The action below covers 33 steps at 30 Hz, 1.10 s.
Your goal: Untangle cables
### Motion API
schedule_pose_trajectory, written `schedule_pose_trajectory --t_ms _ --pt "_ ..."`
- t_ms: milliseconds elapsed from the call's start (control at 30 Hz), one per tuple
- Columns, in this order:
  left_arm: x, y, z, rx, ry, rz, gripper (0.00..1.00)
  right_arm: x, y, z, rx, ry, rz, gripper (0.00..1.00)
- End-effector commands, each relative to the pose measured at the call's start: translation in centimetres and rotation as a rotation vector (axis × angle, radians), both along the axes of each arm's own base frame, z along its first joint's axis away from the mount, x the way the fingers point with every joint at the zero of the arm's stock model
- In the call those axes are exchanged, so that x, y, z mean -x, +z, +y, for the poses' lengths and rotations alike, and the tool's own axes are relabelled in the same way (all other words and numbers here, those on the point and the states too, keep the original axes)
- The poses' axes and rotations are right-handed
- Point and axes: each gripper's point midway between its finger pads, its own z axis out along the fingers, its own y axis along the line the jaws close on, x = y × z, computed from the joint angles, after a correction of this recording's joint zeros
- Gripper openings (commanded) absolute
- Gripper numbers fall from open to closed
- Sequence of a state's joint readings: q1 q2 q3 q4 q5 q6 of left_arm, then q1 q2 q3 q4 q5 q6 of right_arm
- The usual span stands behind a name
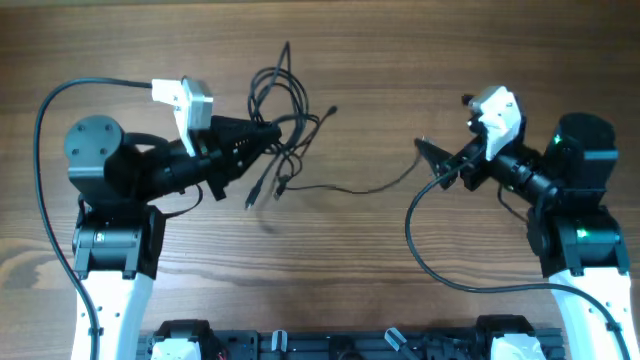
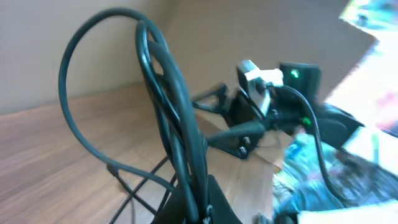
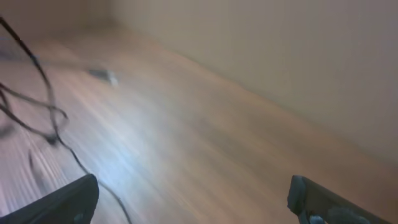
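Observation:
The cables (image 1: 283, 95) are thin black cords bunched in loose loops at the table's upper middle. My left gripper (image 1: 270, 132) is shut on the bunch and holds it lifted. In the left wrist view the cords (image 2: 165, 93) rise in a tall loop out of the shut jaws (image 2: 202, 208). Two plug ends (image 1: 252, 198) hang below the bunch. One strand (image 1: 350, 188) trails right to my right gripper (image 1: 430, 162). The right gripper is wide open (image 3: 193, 199), and the strand (image 3: 53, 118) runs close past its left finger, not gripped. A small plug (image 3: 102, 74) lies farther off.
The thick black arm cables curve beside each arm, on the left (image 1: 45, 110) and on the right (image 1: 420, 250). The arm bases stand at the front corners. The right arm (image 2: 267, 106) shows in the left wrist view, with colourful clutter (image 2: 367, 74) beyond the table.

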<state>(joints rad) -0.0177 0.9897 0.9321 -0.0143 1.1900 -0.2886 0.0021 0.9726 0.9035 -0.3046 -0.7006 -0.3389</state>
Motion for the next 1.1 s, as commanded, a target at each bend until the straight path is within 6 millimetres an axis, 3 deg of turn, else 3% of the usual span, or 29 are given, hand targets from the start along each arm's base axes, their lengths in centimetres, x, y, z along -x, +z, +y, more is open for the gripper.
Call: schedule_pose_trajectory --t_ms 0,100,267,567,667,767,867,967,1067 --pt "3.8 0.9 -2.2 0.003 -0.212 -0.082 0.04 1.5 3.5 2.3 -0.159 0.150 -0.029 1.00" --pt "6.0 1.5 -4.3 0.009 -0.325 -0.141 0.04 2.0 5.5 3.0 -0.287 0.192 0.007 1.00" --pt "8.5 2.5 -6.9 0.027 -0.456 -0.243 0.04 5.2 7.0 4.8 -0.353 0.407 0.041 1.00" --pt "8.0 1.1 -10.0 0.038 -0.518 -0.213 0.04 6.3 7.4 5.2 -0.368 0.469 0.055 1.00" --pt "8.6 1.2 -10.5 0.044 -0.542 -0.229 0.04 4.7 7.3 4.6 -0.365 0.378 0.038 1.00" --pt "10.2 1.4 -11.5 0.055 -0.600 -0.240 0.04 0.7 6.8 2.5 -0.361 0.135 0.010 1.00" --pt "12.0 1.4 -12.4 0.062 -0.663 -0.238 0.04 -3.4 5.9 -1.1 -0.346 -0.162 -0.018 1.00" --pt "12.1 1.4 -12.4 0.063 -0.665 -0.237 0.04 -5.7 5.6 -6.0 -0.318 -0.472 -0.069 1.00" --pt "11.9 1.4 -12.3 0.063 -0.660 -0.216 0.04 -6.5 5.5 -10.4 -0.285 -0.730 -0.117 1.00"
